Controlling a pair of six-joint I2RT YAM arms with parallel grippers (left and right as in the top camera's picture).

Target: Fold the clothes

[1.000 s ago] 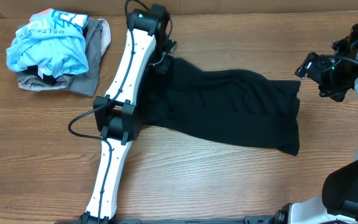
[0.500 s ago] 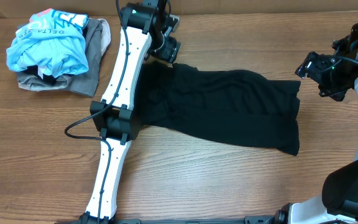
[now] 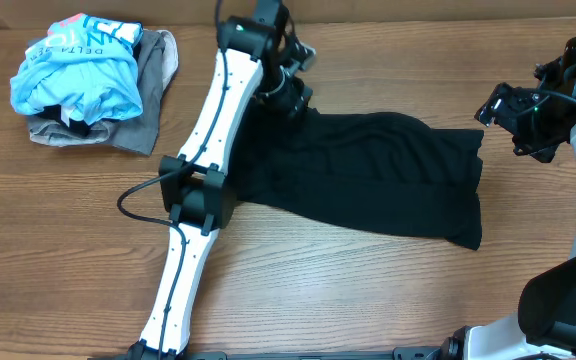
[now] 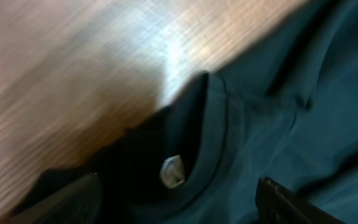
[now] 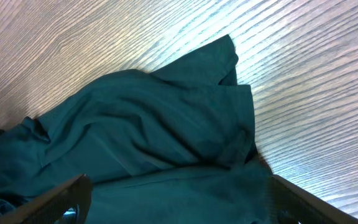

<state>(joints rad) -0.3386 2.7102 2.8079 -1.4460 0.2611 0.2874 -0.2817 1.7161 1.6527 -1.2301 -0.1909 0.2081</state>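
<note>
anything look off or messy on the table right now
Nothing spilled or damaged. The thin black garment lies rumpled mid-table, its right edge uneven. At the far left corner, a light blue printed shirt sits crumpled on a grey-tan garment in a heap.

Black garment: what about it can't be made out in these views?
Overhead: the left arm covers the black garment's left end, collar included.
Left wrist: motion blur; the white tag inside the collar is unreadable.
Right wrist: the bottom edge cuts off the garment's near part.
</note>
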